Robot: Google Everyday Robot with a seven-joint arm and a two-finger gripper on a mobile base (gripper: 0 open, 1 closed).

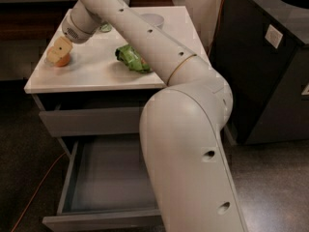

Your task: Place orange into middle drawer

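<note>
The orange [63, 60] lies on the white cabinet top [91, 74] near its left edge. My gripper [58, 50] is right at the orange, coming from above and covering its upper part. The middle drawer [108, 180] is pulled open below the slightly open top drawer [91, 121]. Its grey inside holds nothing that I can see. My arm hides the drawer's right part.
A green snack bag [133, 58] lies mid-top, right of the orange. A white bowl [152, 19] stands at the back. A dark cabinet [270, 62] stands to the right. An orange cable [34, 197] runs along the floor at the left.
</note>
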